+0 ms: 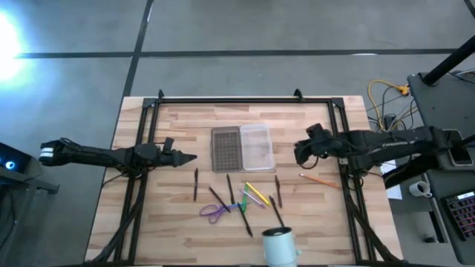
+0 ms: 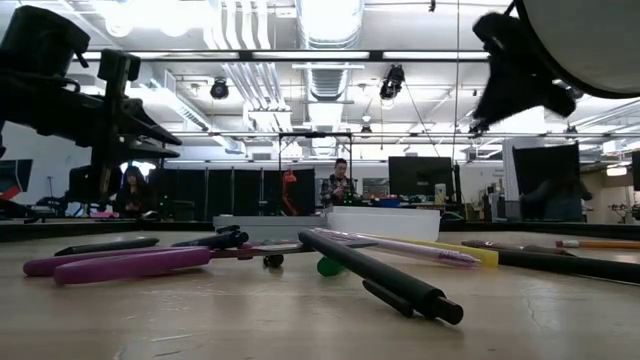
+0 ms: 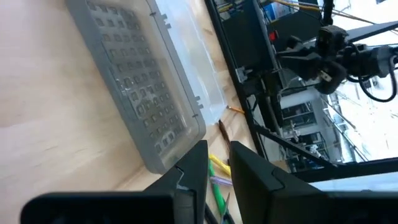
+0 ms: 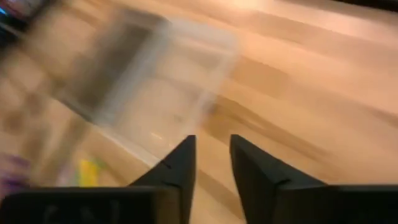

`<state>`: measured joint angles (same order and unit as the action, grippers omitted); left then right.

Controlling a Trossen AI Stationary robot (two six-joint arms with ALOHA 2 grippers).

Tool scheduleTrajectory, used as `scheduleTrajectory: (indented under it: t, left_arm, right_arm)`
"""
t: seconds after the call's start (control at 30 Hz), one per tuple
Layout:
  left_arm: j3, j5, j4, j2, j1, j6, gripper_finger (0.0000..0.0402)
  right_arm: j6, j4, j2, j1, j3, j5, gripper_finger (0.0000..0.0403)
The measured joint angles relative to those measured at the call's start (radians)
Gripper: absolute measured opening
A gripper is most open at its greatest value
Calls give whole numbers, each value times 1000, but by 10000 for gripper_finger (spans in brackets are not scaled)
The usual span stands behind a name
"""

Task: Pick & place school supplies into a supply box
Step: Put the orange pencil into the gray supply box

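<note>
Open box mid-table, supplies loose in front of it, both my claws empty.

One box (image 1: 242, 147) lies open, two halves side by side, long axis running front to back. My right claw (image 1: 300, 153) hangs just right of it, fingers slightly parted; left claw (image 1: 190, 157) hangs left, nearly closed on nothing. I count one scissors (image 1: 215, 212), a yellow marker (image 1: 257, 194), one orange pencil (image 1: 320, 179) and one cup (image 1: 278, 246).

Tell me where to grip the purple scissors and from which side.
Probably the blades' crossing, from straight above: the scissors lie flat on the table, handles toward the left arm, and a black pen lies close by the blades.
</note>
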<state>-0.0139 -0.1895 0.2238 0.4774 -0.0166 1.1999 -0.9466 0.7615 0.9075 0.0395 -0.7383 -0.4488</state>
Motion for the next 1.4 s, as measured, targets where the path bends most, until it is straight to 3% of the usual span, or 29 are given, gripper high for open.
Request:
scheduleTrajectory:
  t: [0.1,0.23,0.6,0.8,1.0,1.4]
  left_arm:
    - [0,-36,-4,0,0,19,51]
    - [2,-52,-7,0,-1,69,51]
    - [2,-57,5,0,-35,175,51]
    - [2,-57,5,0,-37,175,51]
    - [2,-56,-16,0,-37,170,51]
    - [3,-56,-18,0,-37,167,51]
  right_arm:
    - [22,142,40,-22,-55,13,145]
    - [30,233,118,-70,-63,144,178]
    - [186,338,397,-70,-78,430,185]
    - [212,408,508,-21,-69,460,185]
    - [251,382,605,20,-70,553,185]
    - [381,292,742,34,-47,518,189]
